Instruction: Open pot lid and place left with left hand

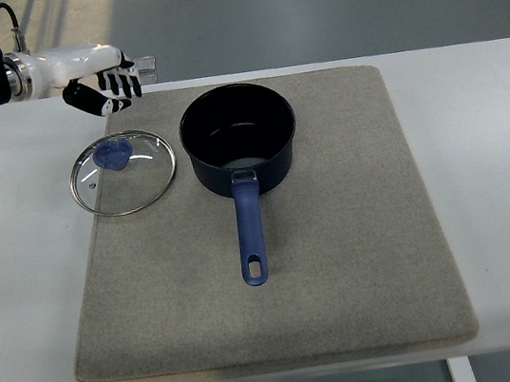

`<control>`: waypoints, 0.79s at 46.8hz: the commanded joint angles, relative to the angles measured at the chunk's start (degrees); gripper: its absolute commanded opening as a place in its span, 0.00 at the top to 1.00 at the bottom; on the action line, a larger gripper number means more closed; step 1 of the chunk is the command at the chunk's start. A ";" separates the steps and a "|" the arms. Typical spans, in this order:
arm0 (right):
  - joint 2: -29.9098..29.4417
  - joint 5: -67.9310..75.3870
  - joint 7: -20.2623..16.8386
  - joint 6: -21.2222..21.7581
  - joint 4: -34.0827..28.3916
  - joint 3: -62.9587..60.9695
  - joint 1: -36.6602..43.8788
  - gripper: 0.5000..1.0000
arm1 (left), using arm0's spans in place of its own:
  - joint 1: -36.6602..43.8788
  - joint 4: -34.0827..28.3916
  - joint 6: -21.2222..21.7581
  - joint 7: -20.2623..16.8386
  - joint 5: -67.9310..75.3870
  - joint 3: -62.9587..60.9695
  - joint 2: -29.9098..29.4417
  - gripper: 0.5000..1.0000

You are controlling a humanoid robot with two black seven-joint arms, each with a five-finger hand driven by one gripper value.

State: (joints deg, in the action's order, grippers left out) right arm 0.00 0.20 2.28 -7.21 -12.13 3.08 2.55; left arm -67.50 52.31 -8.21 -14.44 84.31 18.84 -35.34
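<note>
Already the pot lid (pixel 123 173) lies off the pot (pixel 239 140), flat on the grey mat (pixel 343 264), just left of the pot's rim and apart from it. It is a glass lid with a metal rim and a blue knob (pixel 114 155) pointing up, and its left edge reaches past the mat's left border. The pot stands open and upright toward the far middle of the mat, dark blue with a dark inside, and its long blue handle (pixel 249 230) runs straight from the pot toward the mat's near edge, ending in a hanging hole.

Beyond the lid, at the far left corner of the mat, the left hand (pixel 105 87) hangs above the white bench (pixel 491 165). Its arm comes in from the left edge, white at the forearm with a black joint behind it. The fingers (pixel 122 86) are black and white, loosely bent and spread; they hold nothing and sit clear of the lid. The thumb (pixel 81 97) points down toward the lid's side.

The mat covers most of the bench's middle, leaving bare white to the right of the pot and to the left of the lid.
</note>
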 commanded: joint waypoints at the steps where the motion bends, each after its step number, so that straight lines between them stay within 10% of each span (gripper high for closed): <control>1: 0.00 -0.03 0.00 0.00 0.00 0.00 0.00 0.17 | 1.66 -0.54 6.79 0.02 -7.74 -0.29 0.09 0.02; 25: 0.00 -0.03 0.00 0.00 0.00 0.00 0.00 0.17 | 7.29 -13.90 11.11 0.02 -50.01 2.25 10.37 0.02; 37: 0.00 0.06 0.00 0.00 0.00 0.00 0.00 0.17 | 8.43 -16.54 -0.82 0.20 -68.23 4.01 11.08 0.01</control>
State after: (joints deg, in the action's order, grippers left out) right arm 0.00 0.23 2.29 -7.20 -12.12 3.12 2.55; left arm -59.58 36.22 -3.01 -14.34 17.69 22.61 -24.21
